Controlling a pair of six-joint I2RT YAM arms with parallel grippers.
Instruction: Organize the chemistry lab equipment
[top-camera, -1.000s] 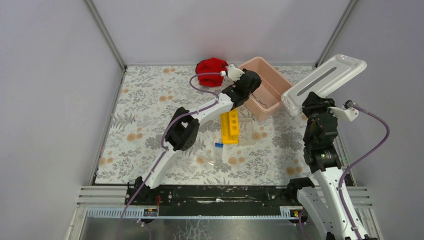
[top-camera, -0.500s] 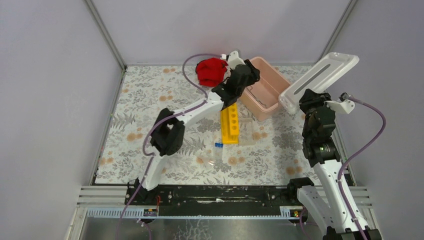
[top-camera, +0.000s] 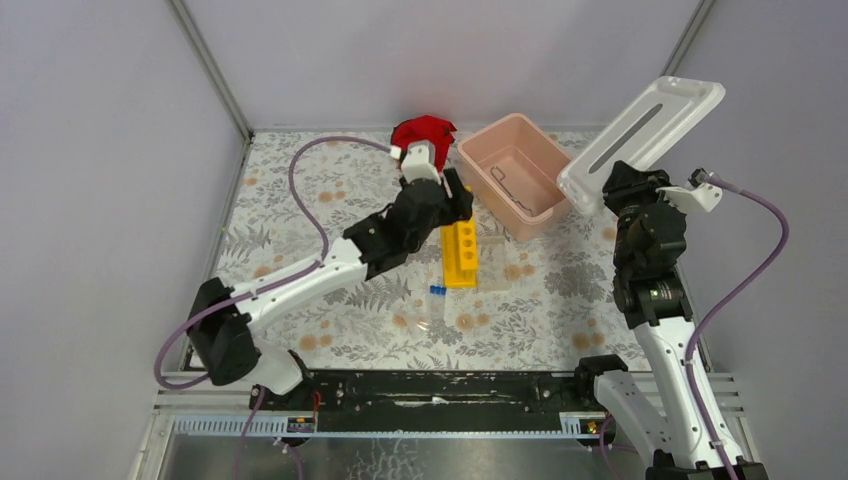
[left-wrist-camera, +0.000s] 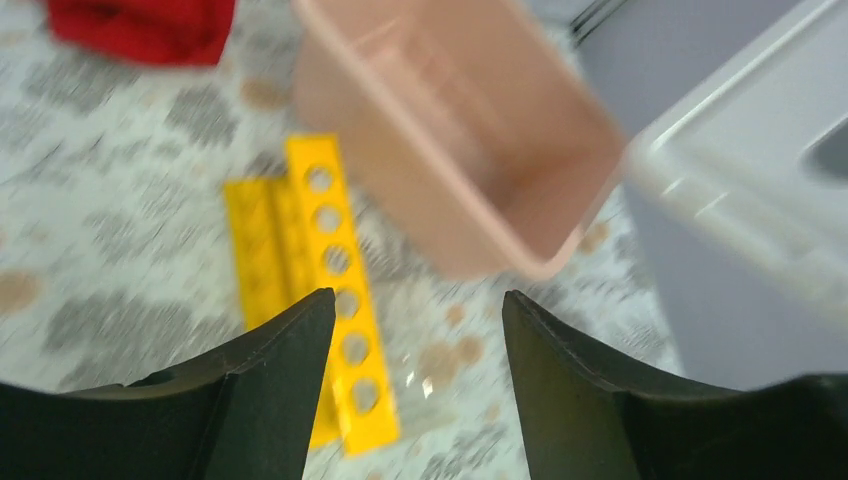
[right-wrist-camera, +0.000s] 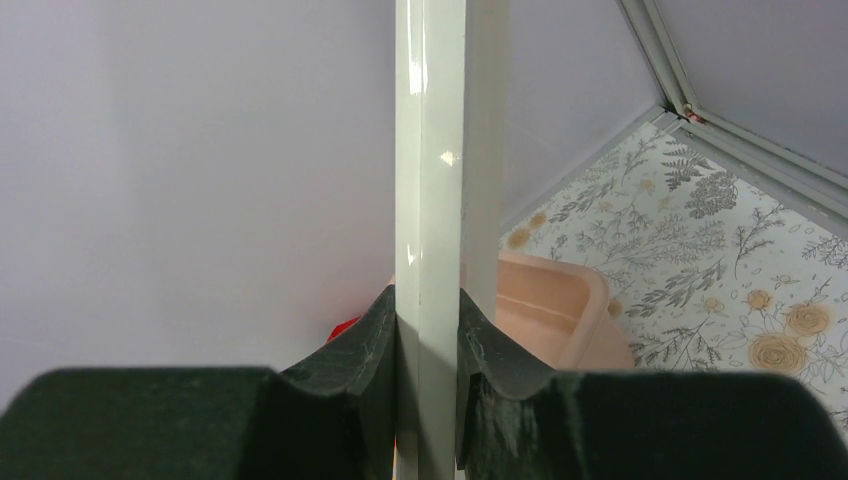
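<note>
The pinkish bin (top-camera: 540, 220) stands open at the back right, with the thin metal tongs (top-camera: 508, 188) lying inside it. My right gripper (top-camera: 622, 182) is shut on the edge of the white lid (top-camera: 640, 140) and holds it tilted up beside the bin. In the right wrist view the lid (right-wrist-camera: 430, 150) runs upright between the fingers. The yellow rack (top-camera: 460, 253) lies on the mat, and blue-capped tubes (top-camera: 438, 290) rest by its near end. My left gripper (top-camera: 455, 195) hovers open and empty over the rack's far end (left-wrist-camera: 340, 290), left of the bin (left-wrist-camera: 450, 150).
A red cloth (top-camera: 420, 135) lies at the back, just behind my left wrist. Grey walls close the floral mat in on the left, back and right. The left arm stretches diagonally across the mat's left half.
My left arm has pulled back from over the bin toward the left and near side, and its jaws have opened wider. The tongs now show lying in the bin. The right arm keeps holding the lid.
</note>
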